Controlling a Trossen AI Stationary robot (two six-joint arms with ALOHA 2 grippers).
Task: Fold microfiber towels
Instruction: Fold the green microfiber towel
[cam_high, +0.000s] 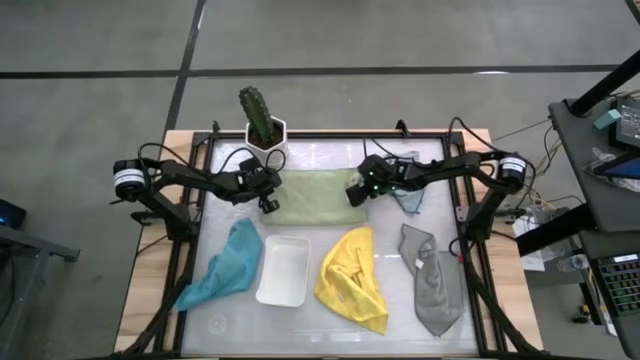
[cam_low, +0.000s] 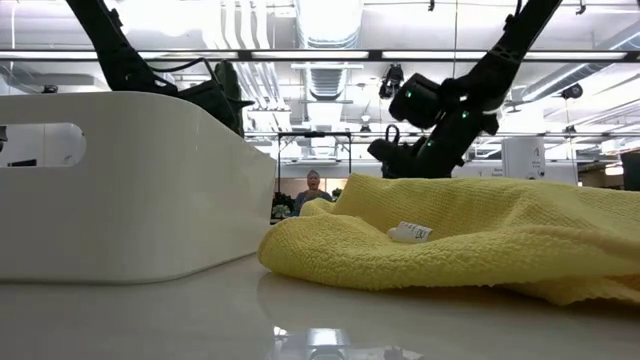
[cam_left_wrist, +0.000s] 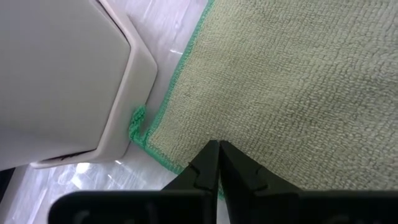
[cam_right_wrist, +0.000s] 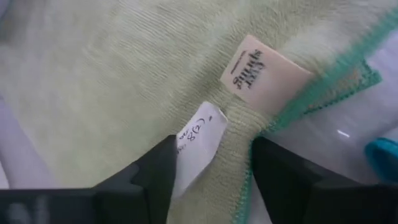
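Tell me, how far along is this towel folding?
Early. No towel looks finished. In hand: the pale green towel, flat, with the shut left gripper at one end and the open right gripper over its tagged corner. Left: the teal, yellow, grey and light blue towels, all crumpled.
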